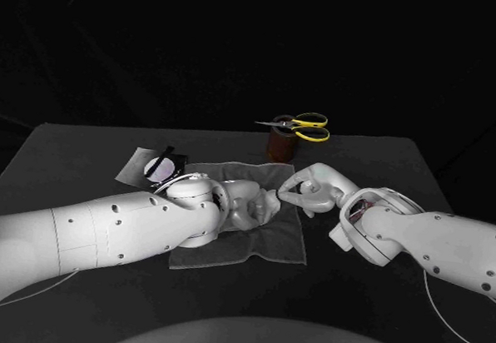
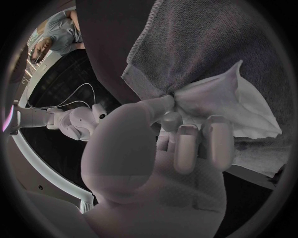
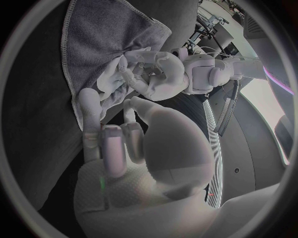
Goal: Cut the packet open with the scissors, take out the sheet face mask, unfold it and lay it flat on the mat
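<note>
Closest in the head view are the two white arms, reaching in from either side and meeting over the grey mat [image 1: 258, 248] in the middle of the black table [image 1: 82, 140]. On the mat, the left hand [image 1: 238, 204] has its fingers bunched together. The right hand [image 1: 313, 189] sits just beside it at the mat's far right corner, fingers curved toward the left hand. A silvery packet [image 1: 152, 167] lies on the table just off the mat's far left corner. Behind the mat, the yellow-handled scissors [image 1: 304, 126] lie across the top of a brown holder [image 1: 281, 147], well apart from both hands.

Seen from the left wrist, the left hand's thumb and a fingertip pinch a gathered corner of the white sheet face mask [image 2: 239, 106]. Its other fingers [image 2: 186, 144] are curled close beside the pinch. The mask is partly unfolded and crumpled, spreading away from the pinch across the mat.

From the right wrist, the right hand's thumb and one fingertip meet with nothing between them. Another fingertip is just beside the mask's edge; whether it touches cannot be told. Beyond them the left hand grips the bunched mask on the mat.
</note>
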Motion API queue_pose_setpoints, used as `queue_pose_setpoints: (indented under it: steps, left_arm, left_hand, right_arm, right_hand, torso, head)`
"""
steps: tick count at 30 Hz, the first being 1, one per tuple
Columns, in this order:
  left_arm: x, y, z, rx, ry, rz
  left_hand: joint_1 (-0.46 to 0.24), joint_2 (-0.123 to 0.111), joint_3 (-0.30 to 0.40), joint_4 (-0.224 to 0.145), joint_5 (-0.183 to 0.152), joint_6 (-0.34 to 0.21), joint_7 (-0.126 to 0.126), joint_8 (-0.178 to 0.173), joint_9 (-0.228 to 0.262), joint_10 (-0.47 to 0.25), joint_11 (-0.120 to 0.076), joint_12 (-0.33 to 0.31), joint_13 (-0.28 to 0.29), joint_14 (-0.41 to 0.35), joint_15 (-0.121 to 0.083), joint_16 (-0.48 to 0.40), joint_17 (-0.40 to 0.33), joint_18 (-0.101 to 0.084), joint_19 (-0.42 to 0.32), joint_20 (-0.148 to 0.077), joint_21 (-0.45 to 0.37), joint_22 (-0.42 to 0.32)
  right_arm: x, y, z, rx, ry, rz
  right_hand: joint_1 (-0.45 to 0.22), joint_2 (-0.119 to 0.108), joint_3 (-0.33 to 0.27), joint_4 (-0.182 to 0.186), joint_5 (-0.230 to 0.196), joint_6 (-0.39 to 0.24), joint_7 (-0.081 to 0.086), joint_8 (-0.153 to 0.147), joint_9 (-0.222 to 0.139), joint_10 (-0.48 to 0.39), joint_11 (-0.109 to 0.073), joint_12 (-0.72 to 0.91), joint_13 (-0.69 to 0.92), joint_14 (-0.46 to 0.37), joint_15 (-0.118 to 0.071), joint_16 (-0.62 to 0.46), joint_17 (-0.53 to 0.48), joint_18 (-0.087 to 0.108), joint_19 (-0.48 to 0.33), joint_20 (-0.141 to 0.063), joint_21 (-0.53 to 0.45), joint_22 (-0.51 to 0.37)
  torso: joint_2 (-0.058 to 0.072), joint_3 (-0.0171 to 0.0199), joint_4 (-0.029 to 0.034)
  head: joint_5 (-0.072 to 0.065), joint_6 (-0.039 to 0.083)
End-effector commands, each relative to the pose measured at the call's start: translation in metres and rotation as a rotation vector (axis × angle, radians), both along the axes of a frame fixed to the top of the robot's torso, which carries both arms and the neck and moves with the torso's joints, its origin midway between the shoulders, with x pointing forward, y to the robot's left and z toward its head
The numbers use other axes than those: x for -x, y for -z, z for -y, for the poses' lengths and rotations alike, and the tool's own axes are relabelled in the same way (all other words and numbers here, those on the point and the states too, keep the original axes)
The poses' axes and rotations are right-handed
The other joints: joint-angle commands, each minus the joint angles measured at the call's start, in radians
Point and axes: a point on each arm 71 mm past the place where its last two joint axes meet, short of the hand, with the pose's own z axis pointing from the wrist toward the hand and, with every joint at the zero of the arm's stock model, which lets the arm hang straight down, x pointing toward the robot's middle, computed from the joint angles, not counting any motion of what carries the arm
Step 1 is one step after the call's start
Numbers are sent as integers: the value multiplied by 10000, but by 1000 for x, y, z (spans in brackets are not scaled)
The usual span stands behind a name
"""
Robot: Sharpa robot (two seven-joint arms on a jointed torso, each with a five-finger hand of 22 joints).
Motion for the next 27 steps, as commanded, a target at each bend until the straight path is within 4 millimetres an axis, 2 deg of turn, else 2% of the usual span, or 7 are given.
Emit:
queue_pose_setpoints:
  steps: [1,8,12,16,20,24,27]
  left_arm:
    - [4,0,4,122,399,-68]
    - [-1,-1,2,362,113,414]
    - [-3,-2,1,492,-11,619]
    - [-5,-3,1,665,-135,835]
    - [-8,-5,-2,903,-359,1085]
    - [-10,-7,-7,1083,-603,1151]
    - [-13,-8,-13,1167,-820,1093]
  left_hand:
    - [-174,25,253,-57,10,0,6,65,166,149,-14,42,97,1040,-84,36,2628,-82,80,-8,73,600]
    - [-631,-110,1239,-363,58,123,-86,379,352,514,-98,224,567,1040,-164,36,2628,-173,328,-93,319,976]
    - [-819,-173,1531,-464,153,140,-124,492,440,651,-134,298,745,1040,-195,36,2628,-207,417,-125,405,1109]
    - [-1149,-297,1840,-579,691,142,-175,682,627,830,-184,384,971,1040,-244,36,2628,-239,506,-173,489,1240]
    - [-1307,-332,1938,-630,990,120,-202,790,756,919,-211,425,1092,1040,-271,36,2628,-260,560,-198,541,1323]
    - [-1401,-352,1984,-663,1180,110,-222,861,846,1008,-230,483,1229,1040,-289,36,2628,-270,585,-215,565,1361]
    - [-1404,-352,1985,-663,1186,109,-223,864,849,1011,-231,485,1234,1040,-290,36,2628,-269,584,-216,564,1359]
  right_arm:
    - [0,0,-1,-20,-45,-32]
    - [0,0,-1,-41,-30,-13]
    - [0,0,-1,-52,-22,-2]
    - [0,0,-1,-50,-14,-8]
    - [0,0,-1,-40,-27,-34]
    - [1,0,-2,109,-172,74]
    - [3,3,-4,437,-523,225]
  right_hand:
    - [-86,-20,-12,54,-49,-38,11,40,14,646,56,41,1851,814,22,24,1938,186,-60,8,-69,9]
    - [-104,-27,-23,68,-76,-27,9,54,21,650,54,50,1856,816,20,26,1942,184,-56,8,-61,15]
    - [-118,-33,-33,80,-112,-22,6,64,27,653,52,59,1861,820,19,30,1952,184,-55,7,-63,16]
    - [-126,-35,-37,87,-133,-20,4,69,30,655,50,64,1864,819,18,29,1949,183,-51,6,-54,20]
    - [-130,-36,-40,92,-149,-19,2,73,33,655,49,63,1863,821,17,32,1955,182,-48,6,-48,24]
    - [-120,-30,-35,90,-172,-16,-7,81,38,655,44,64,1863,824,15,35,1961,180,-41,5,-36,30]
    - [-9,-28,11,13,-181,-8,-32,107,55,657,20,70,1865,822,-2,33,1956,180,-30,-4,-23,42]
  torso:
    - [3,3,-7]
    - [-1,9,-6]
    - [6,4,-8]
    - [8,6,-11]
    - [1,3,-16]
    - [4,4,-12]
    - [2,3,-15]
  head:
    - [9,0]
    - [3,0]
    - [11,0]
    - [7,0]
    - [1,0]
    - [-11,0]
    - [-2,0]
